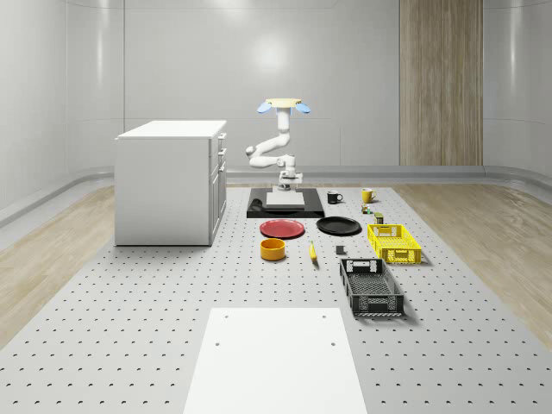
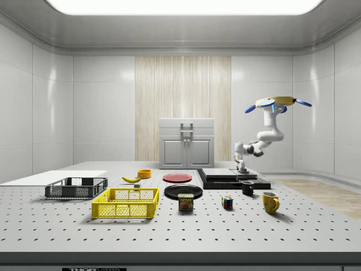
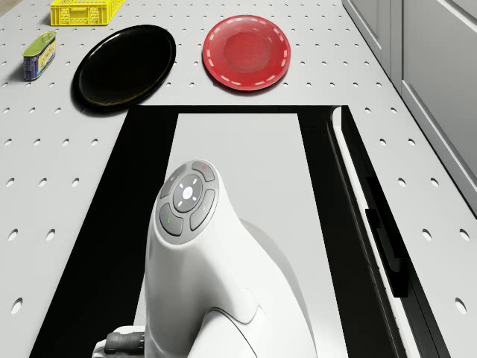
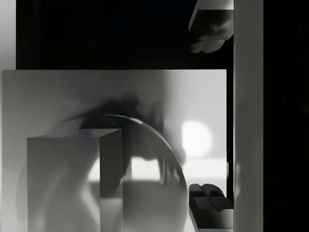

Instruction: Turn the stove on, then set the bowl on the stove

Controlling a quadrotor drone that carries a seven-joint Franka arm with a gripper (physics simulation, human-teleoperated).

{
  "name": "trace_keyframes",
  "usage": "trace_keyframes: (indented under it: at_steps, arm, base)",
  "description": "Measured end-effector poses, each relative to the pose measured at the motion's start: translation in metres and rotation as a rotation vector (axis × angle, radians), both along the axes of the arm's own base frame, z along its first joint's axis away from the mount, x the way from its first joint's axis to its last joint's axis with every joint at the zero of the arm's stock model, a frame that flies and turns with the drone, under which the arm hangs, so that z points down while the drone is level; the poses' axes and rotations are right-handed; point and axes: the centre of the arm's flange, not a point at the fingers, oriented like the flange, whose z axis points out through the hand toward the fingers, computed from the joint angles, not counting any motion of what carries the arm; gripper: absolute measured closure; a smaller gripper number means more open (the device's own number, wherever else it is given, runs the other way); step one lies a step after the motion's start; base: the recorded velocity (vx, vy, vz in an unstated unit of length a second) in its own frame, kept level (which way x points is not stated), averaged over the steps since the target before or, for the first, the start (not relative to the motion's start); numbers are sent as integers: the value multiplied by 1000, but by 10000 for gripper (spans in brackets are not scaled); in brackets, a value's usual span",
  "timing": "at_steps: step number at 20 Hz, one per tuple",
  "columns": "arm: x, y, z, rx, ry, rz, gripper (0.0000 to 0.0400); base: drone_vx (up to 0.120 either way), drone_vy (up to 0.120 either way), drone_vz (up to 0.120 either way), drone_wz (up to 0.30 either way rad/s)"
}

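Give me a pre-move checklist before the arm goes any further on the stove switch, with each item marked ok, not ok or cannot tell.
1. Drone hovers behind the stove, above its far edge: ok.
2. Gripper is down close to the stove's top at its far end: ok.
3. Gripper lined up with the switch: cannot tell, the switch itself is not clear in the pictures.
4. Stove is on: cannot tell.
5. Bowl sits free on the table, in front of the red plate, nothing stacked on it: ok.
6. Stove's light centre plate has no object resting on it where the bowl would go: ok.
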Motion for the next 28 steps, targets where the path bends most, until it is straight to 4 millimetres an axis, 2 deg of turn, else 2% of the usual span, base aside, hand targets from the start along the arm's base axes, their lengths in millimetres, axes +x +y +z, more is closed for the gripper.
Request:
trace_keyframes:
  at_steps: [8,13,19,28]
  arm:
    - [9,40,0,0,0,0,0]
    - [12,60,0,0,0,1,0]
    - [13,71,0,1,0,1,0]
    - [13,74,0,1,0,1,0]
  base:
    - [0,0,0,0]
    - [120,0,0,0]
    - [120,0,0,0]
    - [120,0,0,0]
